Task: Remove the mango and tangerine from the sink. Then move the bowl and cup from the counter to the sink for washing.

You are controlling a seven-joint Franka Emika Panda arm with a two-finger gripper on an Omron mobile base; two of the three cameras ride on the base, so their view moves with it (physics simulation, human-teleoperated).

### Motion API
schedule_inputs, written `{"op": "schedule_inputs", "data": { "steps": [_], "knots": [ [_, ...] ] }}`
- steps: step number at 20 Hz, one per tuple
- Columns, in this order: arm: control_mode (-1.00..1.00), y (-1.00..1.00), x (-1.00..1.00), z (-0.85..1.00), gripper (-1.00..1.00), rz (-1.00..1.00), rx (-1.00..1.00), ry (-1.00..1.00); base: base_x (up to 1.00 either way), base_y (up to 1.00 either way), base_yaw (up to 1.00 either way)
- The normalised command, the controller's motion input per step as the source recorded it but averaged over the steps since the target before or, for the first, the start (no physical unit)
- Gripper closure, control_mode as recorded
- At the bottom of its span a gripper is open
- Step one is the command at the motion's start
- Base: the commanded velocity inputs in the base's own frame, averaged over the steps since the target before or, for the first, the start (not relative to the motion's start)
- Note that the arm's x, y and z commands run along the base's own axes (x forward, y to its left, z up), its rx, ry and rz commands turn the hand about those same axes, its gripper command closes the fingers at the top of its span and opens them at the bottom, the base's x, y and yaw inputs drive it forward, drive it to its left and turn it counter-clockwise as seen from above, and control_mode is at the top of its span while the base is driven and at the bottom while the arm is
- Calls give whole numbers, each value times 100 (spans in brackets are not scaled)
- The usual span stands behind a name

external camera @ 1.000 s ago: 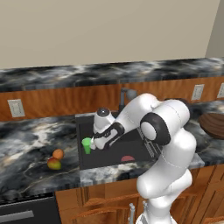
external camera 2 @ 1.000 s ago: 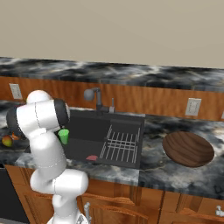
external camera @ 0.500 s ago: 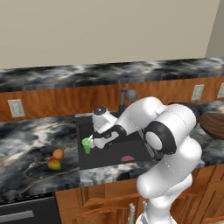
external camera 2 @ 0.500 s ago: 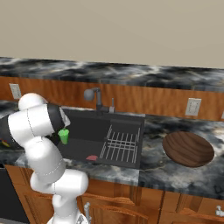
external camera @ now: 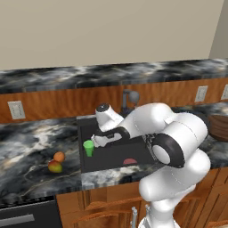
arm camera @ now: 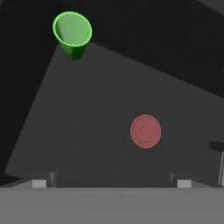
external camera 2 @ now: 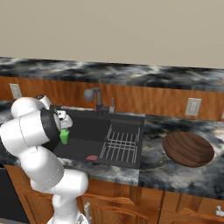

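Cup [external camera: 88, 147] stands upright on the sink [external camera: 111, 156] floor near its left wall, a small bright green tapered thing, rim wider than base and open upward, so we judge it set down for washing. Our gripper [external camera: 95, 140] hangs just above and beside it with jaws spread wide and nothing between them; from the hand camera the cup [arm camera: 72, 34] sits apart from the fingertips, which fits a release. Mango [external camera: 54, 166] and tangerine [external camera: 59, 156] lie touching or nearly so on the marbled dark tabletop [external camera: 31, 147] left of the sink, the mango oval and mottled red and green, the tangerine a plain orange ball; both are out of the basin, as the task asks. Board [external camera 2: 188, 148], wide, flat, brown wood with grain, rests on the tabletop right of the sink, so we reckon it is not part of the task. A small red bowl sits on the matte black floor, and a wire rack [external camera 2: 121, 142] fills the basin's right side.
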Motion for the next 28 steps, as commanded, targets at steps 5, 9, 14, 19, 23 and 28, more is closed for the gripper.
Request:
{"op": "schedule_inputs", "data": {
  "steps": [5, 9, 14, 19, 23, 28],
  "knots": [
    [-100, -31, -22, 15, -100, -22, 0, 3, 0, 0, 0],
    [-100, -32, -27, 12, -100, -19, 1, 0, 0, 0, 0],
    [-100, -32, -32, 18, -100, -12, 3, 0, 0, 0, 0],
    [-100, -33, -18, 13, -100, -11, 0, 0, 0, 0, 0],
    [-100, -37, -23, 13, -100, -4, 0, -1, 0, 0, 0],
    [-100, -38, -26, 14, -100, 0, 0, -4, 0, 0, 0]
  ]
}}
